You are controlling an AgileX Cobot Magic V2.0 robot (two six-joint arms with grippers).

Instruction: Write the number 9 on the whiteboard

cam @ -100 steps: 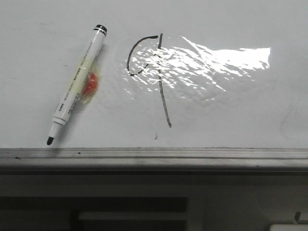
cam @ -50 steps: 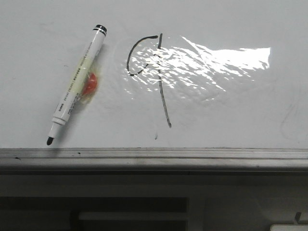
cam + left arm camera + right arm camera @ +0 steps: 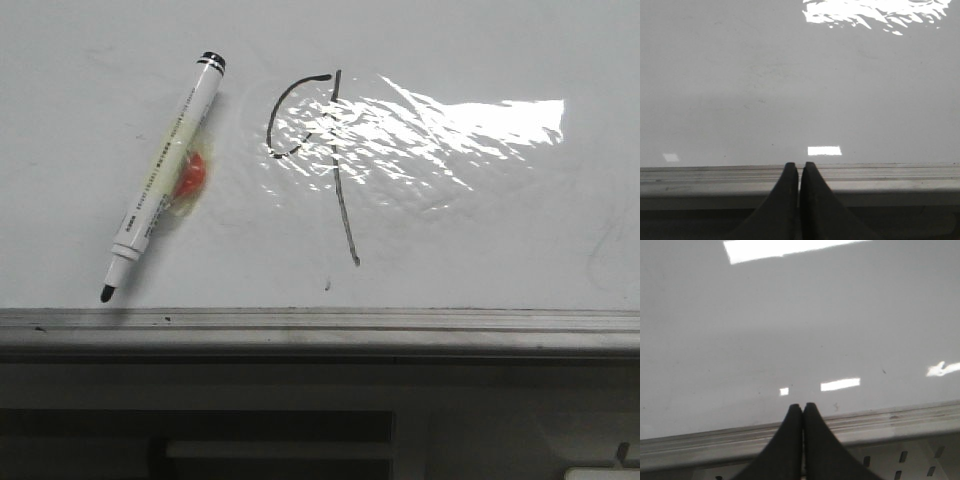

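Where whiteboard point(image 3: 480, 250) gleams: one number 9 point(image 3: 318, 150), one marker point(image 3: 160, 180).

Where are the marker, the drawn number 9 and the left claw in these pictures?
marker point(image 3: 160, 183), front view, middle of its barrel.
number 9 point(image 3: 342, 190), front view, on its long stem.
left claw point(image 3: 799, 172), left wrist view, between its closed fingertips.

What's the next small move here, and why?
Probably none on the board: keep both arms parked. The number 9 is already drawn on the whiteboard, the marker lies uncapped beside it, and the left gripper and right gripper sit shut and empty at the ledge. Capping the marker could follow.
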